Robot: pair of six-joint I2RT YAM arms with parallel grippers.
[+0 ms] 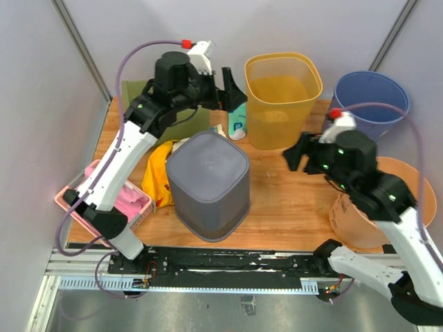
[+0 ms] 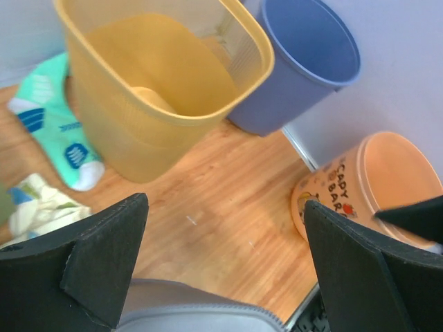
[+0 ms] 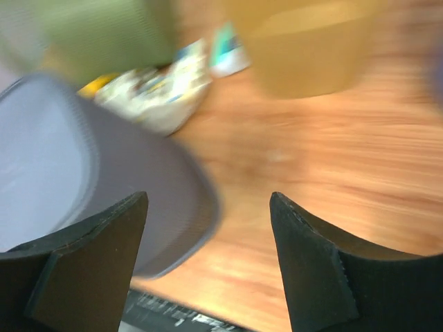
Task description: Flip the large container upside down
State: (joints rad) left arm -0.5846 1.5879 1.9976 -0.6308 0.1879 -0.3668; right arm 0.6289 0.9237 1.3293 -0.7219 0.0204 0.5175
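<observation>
The large grey mesh container (image 1: 208, 183) stands at the table's front centre with a closed flat face up and its walls widening downward. Its edge shows at the bottom of the left wrist view (image 2: 194, 308) and, blurred, on the left of the right wrist view (image 3: 69, 180). My left gripper (image 1: 235, 93) is open and empty, raised behind the container near the yellow basket; its jaws are wide apart in its wrist view (image 2: 225, 207). My right gripper (image 1: 296, 153) is open and empty to the right of the container, apart from it (image 3: 208, 200).
A yellow mesh basket (image 1: 282, 97) and a blue bin (image 1: 370, 100) stand at the back. An orange tub (image 1: 367, 207) is at the right. A green box (image 1: 149, 97), a sock (image 1: 237, 121), yellow cloth (image 1: 158, 173) and a pink tray (image 1: 76, 200) lie at the left.
</observation>
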